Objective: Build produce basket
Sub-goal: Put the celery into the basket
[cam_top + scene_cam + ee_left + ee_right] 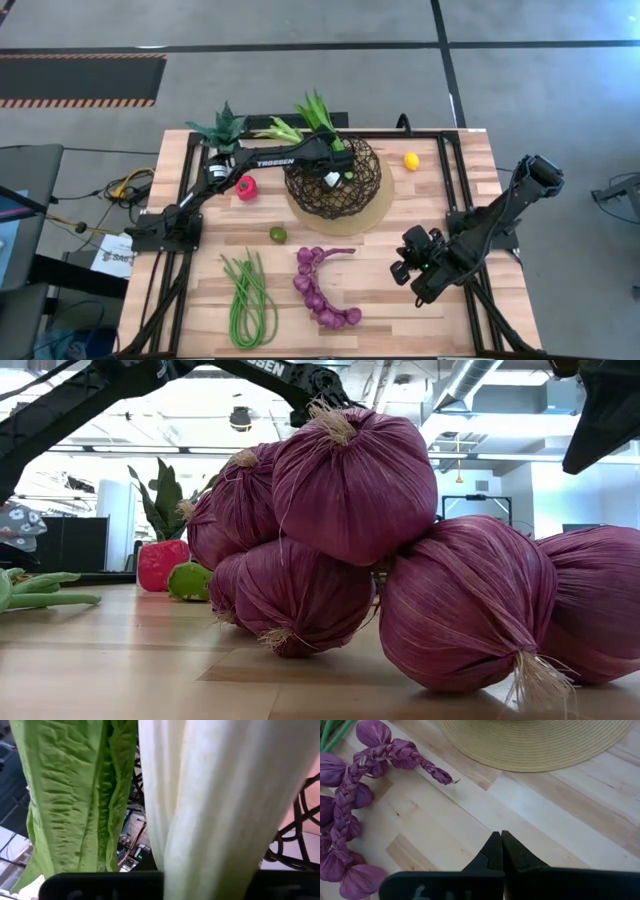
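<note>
While the left gripper (335, 178) seemingly holds one leek (210, 810), right jaws rest closed.

We see a matt pale wood table (440, 300), dark woven wire basket (362, 185) on a tan woven straw mat (535, 745), papery ribbed purple onion string (350, 500).

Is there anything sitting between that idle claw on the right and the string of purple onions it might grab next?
Nothing visible does. The right gripper hovers shut over bare table, and only open wood lies between it and the purple onion string. The tan mat lies off to one side.
</note>
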Robot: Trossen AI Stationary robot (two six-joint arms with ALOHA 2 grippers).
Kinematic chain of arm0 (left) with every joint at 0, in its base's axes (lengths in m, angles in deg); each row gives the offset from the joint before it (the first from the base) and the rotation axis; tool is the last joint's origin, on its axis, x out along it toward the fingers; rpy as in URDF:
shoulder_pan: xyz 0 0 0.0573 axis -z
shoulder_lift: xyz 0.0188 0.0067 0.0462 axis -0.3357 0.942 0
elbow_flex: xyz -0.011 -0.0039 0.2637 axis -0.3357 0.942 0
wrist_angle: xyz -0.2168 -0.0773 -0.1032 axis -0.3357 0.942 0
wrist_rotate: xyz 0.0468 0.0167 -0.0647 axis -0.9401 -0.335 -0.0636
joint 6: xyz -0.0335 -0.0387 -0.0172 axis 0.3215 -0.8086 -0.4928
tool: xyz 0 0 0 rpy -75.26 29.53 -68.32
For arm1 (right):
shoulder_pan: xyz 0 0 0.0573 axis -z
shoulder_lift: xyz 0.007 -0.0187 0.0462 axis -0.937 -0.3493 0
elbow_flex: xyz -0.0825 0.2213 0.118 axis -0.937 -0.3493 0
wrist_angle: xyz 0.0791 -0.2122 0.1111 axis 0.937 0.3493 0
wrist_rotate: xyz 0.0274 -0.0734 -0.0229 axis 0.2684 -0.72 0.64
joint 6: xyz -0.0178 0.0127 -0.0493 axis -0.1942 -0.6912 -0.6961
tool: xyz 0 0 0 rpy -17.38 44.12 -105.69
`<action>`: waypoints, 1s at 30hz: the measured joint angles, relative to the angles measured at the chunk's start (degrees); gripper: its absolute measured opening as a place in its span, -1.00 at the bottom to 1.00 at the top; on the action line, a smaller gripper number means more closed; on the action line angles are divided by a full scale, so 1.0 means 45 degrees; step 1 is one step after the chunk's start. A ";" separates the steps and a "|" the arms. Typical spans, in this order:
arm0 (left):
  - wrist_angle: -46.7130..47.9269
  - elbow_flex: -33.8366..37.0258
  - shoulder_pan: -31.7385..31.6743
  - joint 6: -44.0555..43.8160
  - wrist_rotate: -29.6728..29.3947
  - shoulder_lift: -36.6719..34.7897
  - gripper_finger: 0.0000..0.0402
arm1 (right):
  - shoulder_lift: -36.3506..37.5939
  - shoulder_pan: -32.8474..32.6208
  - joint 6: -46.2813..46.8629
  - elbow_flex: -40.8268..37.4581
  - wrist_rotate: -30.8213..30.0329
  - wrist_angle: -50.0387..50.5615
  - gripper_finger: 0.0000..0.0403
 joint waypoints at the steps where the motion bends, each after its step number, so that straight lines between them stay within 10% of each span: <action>1: 0.0002 0.0000 0.0000 -0.0092 0.0001 0.0000 -0.97 | 0.0000 0.0000 -0.0003 0.0000 0.0000 0.0000 -1.00; 17: -0.0231 0.0000 0.0122 -0.1117 -0.1161 -0.0010 -0.01 | 0.0000 0.0000 -0.0321 0.0000 0.0005 -0.0281 -1.00; 30: -0.0219 0.0000 0.0745 -0.2574 -0.1229 -0.0939 0.24 | 0.0000 0.0000 -0.0316 0.0000 0.0010 -0.0506 -1.00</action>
